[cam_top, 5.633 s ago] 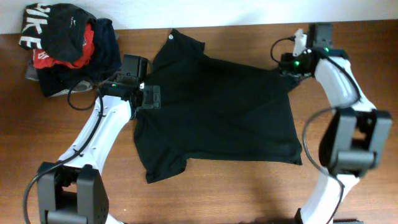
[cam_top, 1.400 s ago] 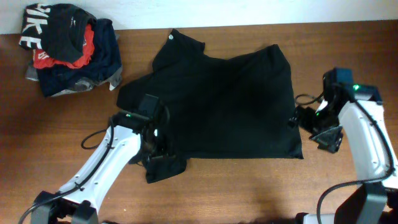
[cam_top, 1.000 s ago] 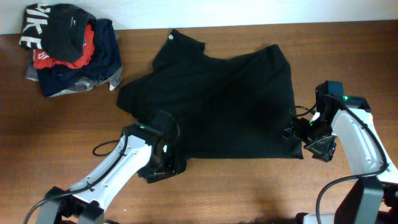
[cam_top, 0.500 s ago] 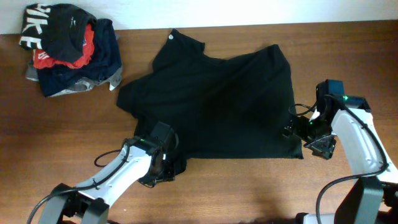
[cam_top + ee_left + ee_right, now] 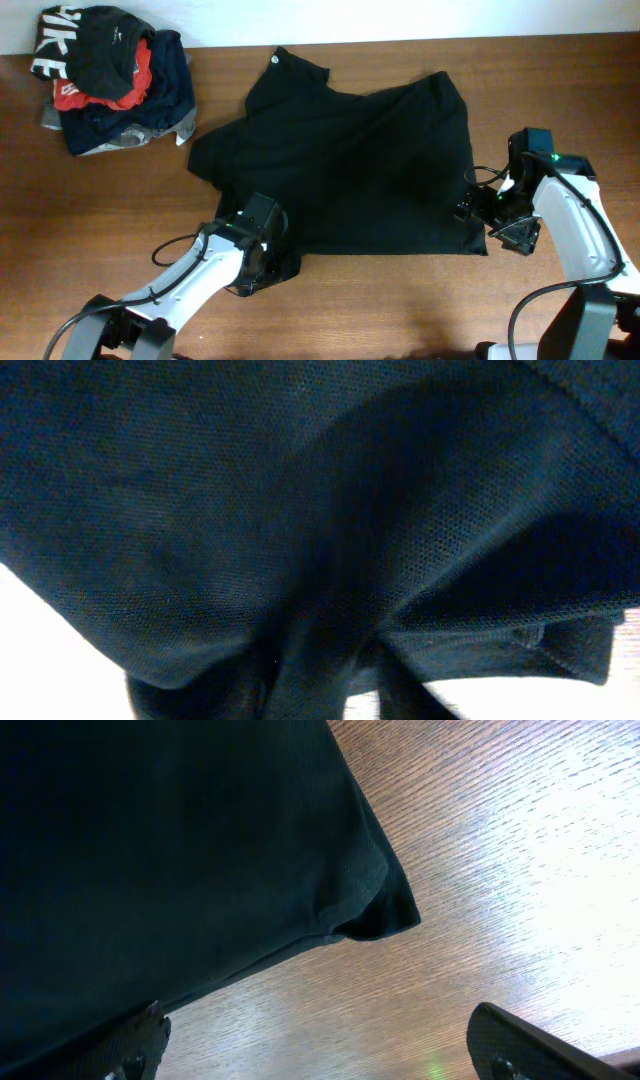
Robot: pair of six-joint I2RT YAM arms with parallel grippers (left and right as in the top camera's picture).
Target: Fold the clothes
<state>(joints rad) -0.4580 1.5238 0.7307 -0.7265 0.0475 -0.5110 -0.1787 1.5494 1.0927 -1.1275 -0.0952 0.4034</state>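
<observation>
Black T-shirt (image 5: pixel 350 160) is lying spread out at the centre of the table (image 5: pixel 90 210). Right jaws are standing wide apart over its lower-right hem corner. Left jaws are sitting buried in its lower-left sleeve, partly open, whether they are closing impossible to tell.

**T-shirt** (image 5: pixel 360 160): soft, matt black cloth; seen close, a fine pin-hole knit with stitched hems. **Table** (image 5: pixel 400 300): smooth brown wood, straight-grained, with a light sheen at the right. Far-left **pile of garments** (image 5: pixel 110 80): matt cloth in black, red and navy. **Arm shells** (image 5: pixel 580 230): smooth, slightly glossy white plastic; joints matt black.
</observation>
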